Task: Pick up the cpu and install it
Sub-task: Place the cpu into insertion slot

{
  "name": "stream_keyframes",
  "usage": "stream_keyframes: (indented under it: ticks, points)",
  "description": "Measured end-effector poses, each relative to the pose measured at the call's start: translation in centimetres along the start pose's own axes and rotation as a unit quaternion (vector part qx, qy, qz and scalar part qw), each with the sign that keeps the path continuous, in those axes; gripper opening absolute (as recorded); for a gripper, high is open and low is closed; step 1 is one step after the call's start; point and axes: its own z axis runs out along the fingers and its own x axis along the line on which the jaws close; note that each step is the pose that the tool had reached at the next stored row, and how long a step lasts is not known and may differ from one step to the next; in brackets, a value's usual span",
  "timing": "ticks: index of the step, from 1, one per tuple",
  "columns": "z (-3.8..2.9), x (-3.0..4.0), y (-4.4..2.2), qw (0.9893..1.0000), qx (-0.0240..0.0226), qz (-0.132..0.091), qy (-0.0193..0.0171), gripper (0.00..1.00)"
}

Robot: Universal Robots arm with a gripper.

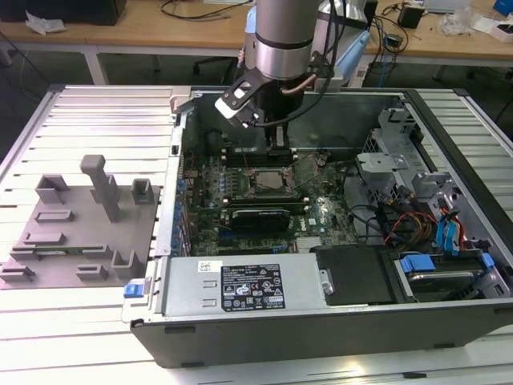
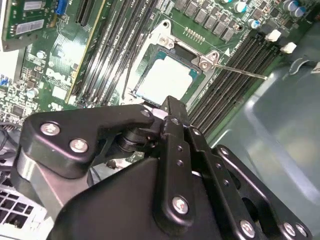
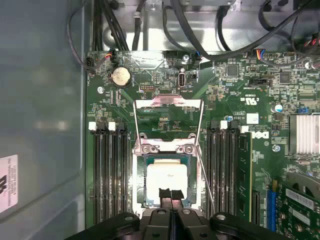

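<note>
Cpu (image 3: 168,178): pale silver-white square top

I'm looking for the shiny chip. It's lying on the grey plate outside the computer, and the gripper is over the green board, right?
Not quite. The cpu lies in the socket on the green board, inside the computer, not on the grey plate; the first wrist view shows it. The gripper is over the green board, yes.

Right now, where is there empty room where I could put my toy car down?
Bare ribbed table lies behind the grey plate, and more in front of it, beside the computer case. Inside the case it is crowded: the tool hangs over the cpu, with cables nearby.
</note>
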Motion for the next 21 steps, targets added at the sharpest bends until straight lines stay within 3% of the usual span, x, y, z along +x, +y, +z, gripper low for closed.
stream_keyframes:
  ticks: [12, 21]
  points:
    - [-2.07, 0.03, 0.05, 1.0000, 0.0000, 0.000, 0.0000, 0.11]
    - [-1.92, 0.03, 0.05, 1.0000, 0.0000, 0.000, -0.0004, 0.11]
